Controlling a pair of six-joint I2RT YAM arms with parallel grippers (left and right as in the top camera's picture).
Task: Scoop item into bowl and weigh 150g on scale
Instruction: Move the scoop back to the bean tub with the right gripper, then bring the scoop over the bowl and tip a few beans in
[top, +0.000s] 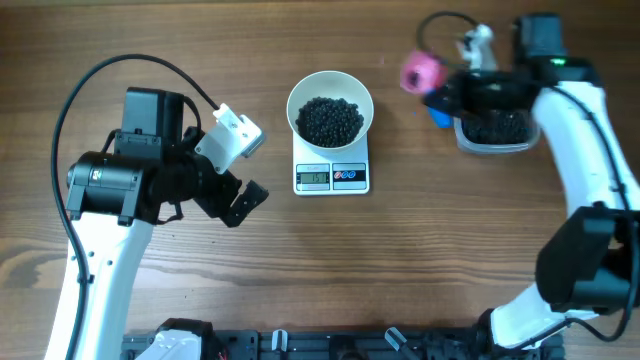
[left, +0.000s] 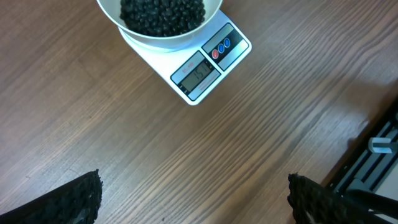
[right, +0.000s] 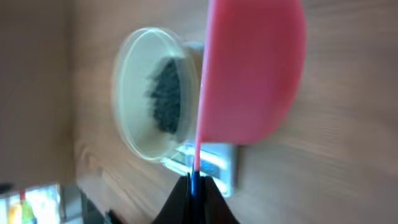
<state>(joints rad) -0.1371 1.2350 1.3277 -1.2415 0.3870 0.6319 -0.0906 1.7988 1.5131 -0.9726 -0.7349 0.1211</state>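
Overhead: your left tool has its jaws spread wide with nothing in them, hanging over bare surface. The bowl, with the item heaped inside, sits on the scale just ahead of that tool. Your right tool is clamped tight on the handle end of the pink scoop, which is tipped on edge. A clear tub of more pieces sits right beneath it. Bowl and scale lie just left of the scoop.
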